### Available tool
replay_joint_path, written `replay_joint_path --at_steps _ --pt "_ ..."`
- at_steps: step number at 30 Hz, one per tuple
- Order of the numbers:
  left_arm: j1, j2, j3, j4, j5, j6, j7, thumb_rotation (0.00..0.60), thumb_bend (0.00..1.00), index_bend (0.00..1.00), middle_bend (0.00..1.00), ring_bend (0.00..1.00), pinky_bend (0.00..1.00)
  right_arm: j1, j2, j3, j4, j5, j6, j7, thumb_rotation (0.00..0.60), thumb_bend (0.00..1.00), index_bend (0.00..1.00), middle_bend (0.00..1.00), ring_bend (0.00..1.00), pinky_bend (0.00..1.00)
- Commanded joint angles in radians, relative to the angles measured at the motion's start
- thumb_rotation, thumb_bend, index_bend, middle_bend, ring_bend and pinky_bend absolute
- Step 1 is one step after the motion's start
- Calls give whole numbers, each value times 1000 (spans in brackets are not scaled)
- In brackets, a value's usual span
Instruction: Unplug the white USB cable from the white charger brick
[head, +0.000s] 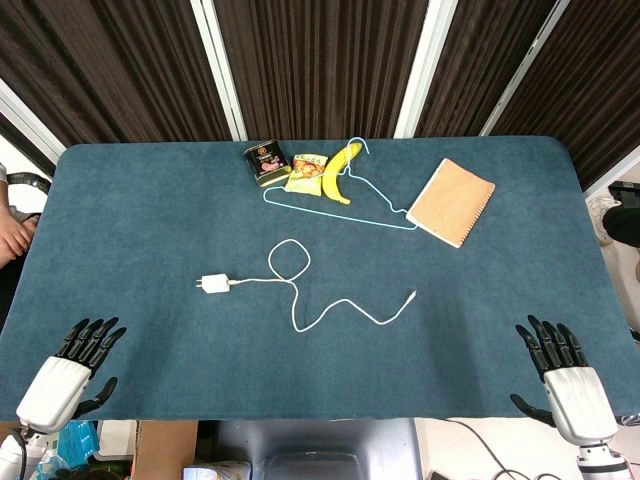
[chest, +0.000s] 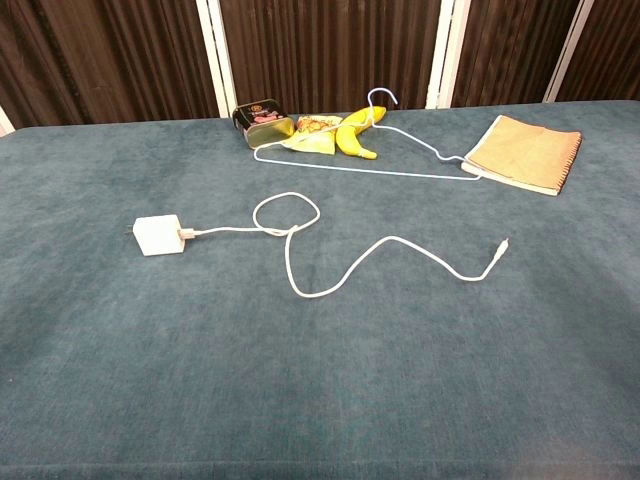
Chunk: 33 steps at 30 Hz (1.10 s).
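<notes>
White charger brick (head: 213, 284): left of table centre, on the teal table (head: 140, 220). White USB cable (head: 300, 300): plugged into the brick's right side, one loop, then winding right to a free end. Left hand (head: 72, 368): near-left table edge, fingers spread, holding nothing. Right hand (head: 562, 368): near-right edge, likewise spread and holding nothing. Far side: dark tin (head: 266, 163), snack packet (head: 307, 172), banana (head: 340, 170), light-blue hanger (head: 345, 205), brown spiral notebook (head: 452, 201).

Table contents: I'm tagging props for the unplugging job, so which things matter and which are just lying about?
Belong to the job:
white square charger brick
thin white USB cable, looped, plugged into the brick
left hand and right hand, both open at the near edge

Lying about:
yellow banana
light-blue wire hanger
brown spiral notebook
dark tin
yellow snack packet
</notes>
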Motion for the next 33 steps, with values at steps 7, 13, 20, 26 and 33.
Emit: replay_joint_path --at_steps 7,13,20,26,33 --pt "-11 -30 -14 13 22 24 -27 600 428 0 0 0 107 2 -2 2 0 4 -3 -3 600 266 0 0 0 0" --pt "-87 -135 -81 27 26 9 -110 600 428 0 0 511 874 6 -6 8 0 17 -15 -8 600 267 0 0 0 0" --pt "-236 -275 -195 -10 -143 -244 -103 600 427 80 105 865 1000 16 -23 21 3 53 -43 -40 600 267 0 0 0 0" --pt "-337 -363 -292 -15 -323 -420 134 600 425 102 103 903 1000 19 -41 27 4 63 -49 -77 600 267 0 0 0 0" --pt "-409 -480 -353 59 -453 -471 309 600 419 136 123 917 1000 24 -50 34 5 88 -65 -96 600 267 0 0 0 0"
